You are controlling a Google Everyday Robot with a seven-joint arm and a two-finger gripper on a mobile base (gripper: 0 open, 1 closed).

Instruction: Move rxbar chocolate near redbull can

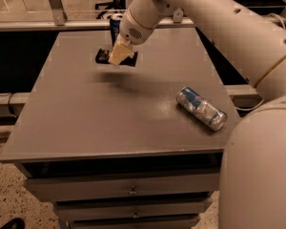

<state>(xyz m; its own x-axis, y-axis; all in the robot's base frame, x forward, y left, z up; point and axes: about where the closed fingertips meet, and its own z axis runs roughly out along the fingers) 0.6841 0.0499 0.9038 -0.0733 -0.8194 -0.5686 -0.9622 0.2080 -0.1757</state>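
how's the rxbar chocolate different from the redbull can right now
The rxbar chocolate is flat and dark-wrapped; the redbull can is a round, shiny silver-and-blue cylinder. The rxbar chocolate is clamped in the end effector, raised above the far-left part of the table; the redbull can lies on its side on the table's right, with nothing gripping it. Both are long and narrow.

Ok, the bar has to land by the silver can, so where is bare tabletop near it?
Bare tabletop lies left of the redbull can, toward the table's centre, and in front of it. Right of it the edge is close. The gripper, jaws shut on the rxbar chocolate, hangs over the back by the dark-blue can.
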